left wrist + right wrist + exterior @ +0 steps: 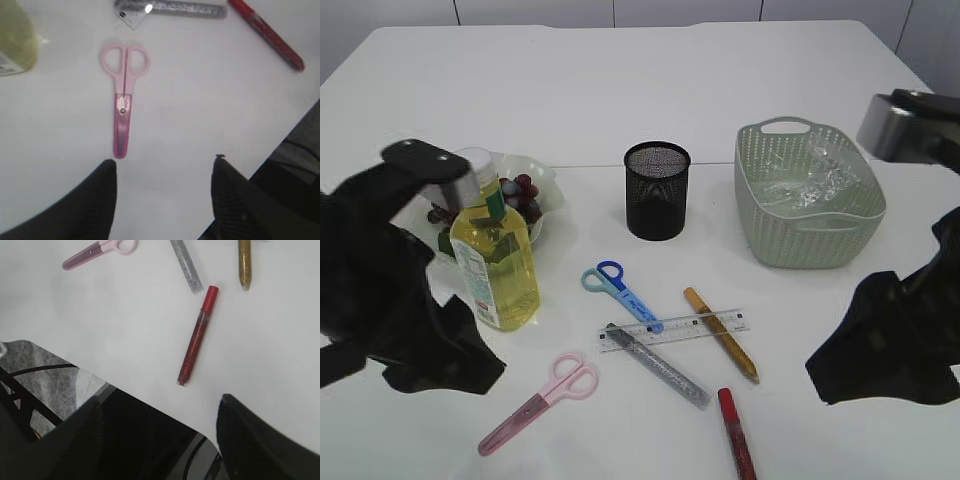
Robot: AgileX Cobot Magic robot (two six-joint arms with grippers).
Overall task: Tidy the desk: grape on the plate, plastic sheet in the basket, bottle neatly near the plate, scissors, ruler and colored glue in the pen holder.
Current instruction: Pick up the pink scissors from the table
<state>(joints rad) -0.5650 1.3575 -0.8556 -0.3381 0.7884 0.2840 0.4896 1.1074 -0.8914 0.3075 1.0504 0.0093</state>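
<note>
Where the table edge lies nearest the camera, the left gripper (165,170) is seen with its jaws apart and nothing between them, held above the white table (800,110) just short of the tip of the pink scissors (123,95). The right gripper (157,412) is likewise held with its jaws apart and empty, over the table edge, with the red glitter glue pen (196,336) lying just beyond it. In the exterior view the red glitter glue pen (736,432) is found at the front, right of the pink scissors (542,399), which lie closed with the handles pointing away. Slightly further back, a silver glitter glue pen (658,365) and a gold glitter glue pen (721,333) are laid slantwise, and the clear ruler (673,330) is crossed by both. The blue scissors (620,292) are placed just behind the ruler, their tip touching it. To the left, the bottle (496,250) of yellow liquid is stood upright, directly in front of the plate (545,180), on which dark grapes (520,195) are partly hidden. The black mesh pen holder (657,190) is set at the centre. Well to its right, the crumpled plastic sheet (810,180) is seen lying inside the pale green basket (810,235).
</note>
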